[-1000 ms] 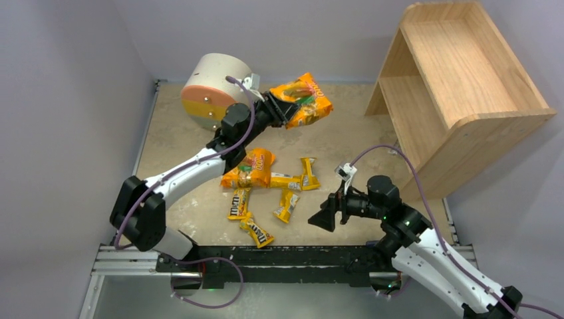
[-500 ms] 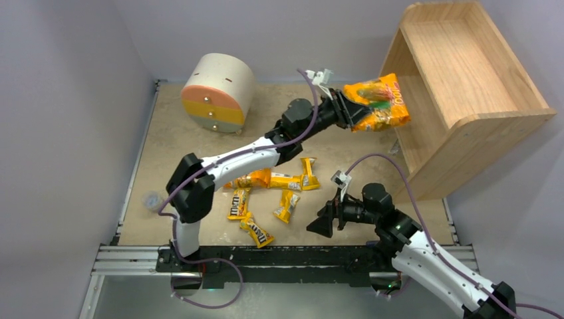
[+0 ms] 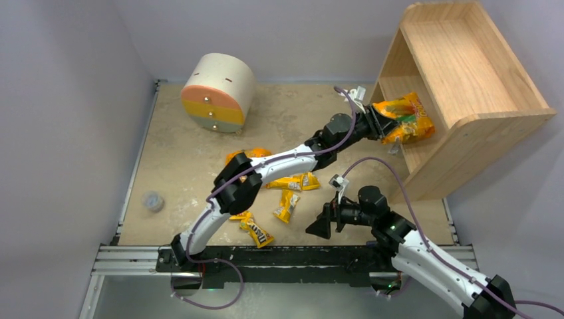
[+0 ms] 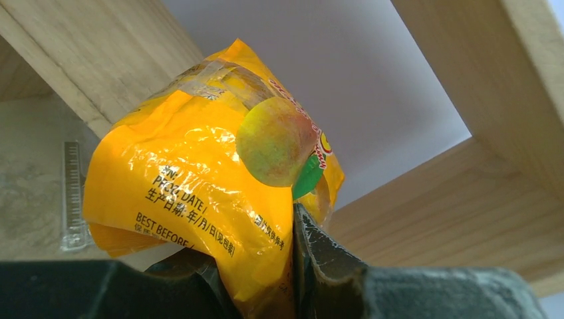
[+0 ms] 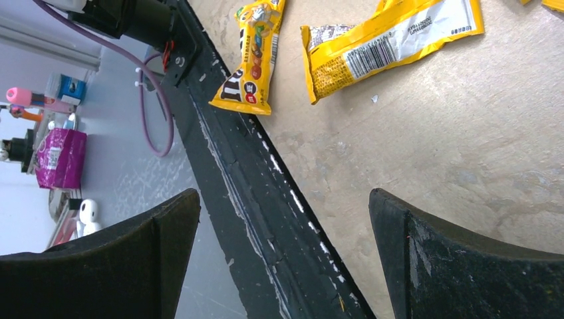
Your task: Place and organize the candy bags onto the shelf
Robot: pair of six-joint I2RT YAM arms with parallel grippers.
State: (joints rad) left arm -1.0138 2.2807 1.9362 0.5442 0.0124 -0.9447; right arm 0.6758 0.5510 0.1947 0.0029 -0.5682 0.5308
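Our left gripper clamps the orange bag by its edge, so we can slide it onto the shelf lower tier at two o'clock; our right gripper hangs wide apart near the yellow packets.

White arms, black joints, trailing purple cables.

Robot lab cell (plain grey walls) with a mounting rail.

glossy orange bag, pinched in the left claw, at the lower tier of the wooden shelf; second orange bag and yellow packets lie mid-counter.
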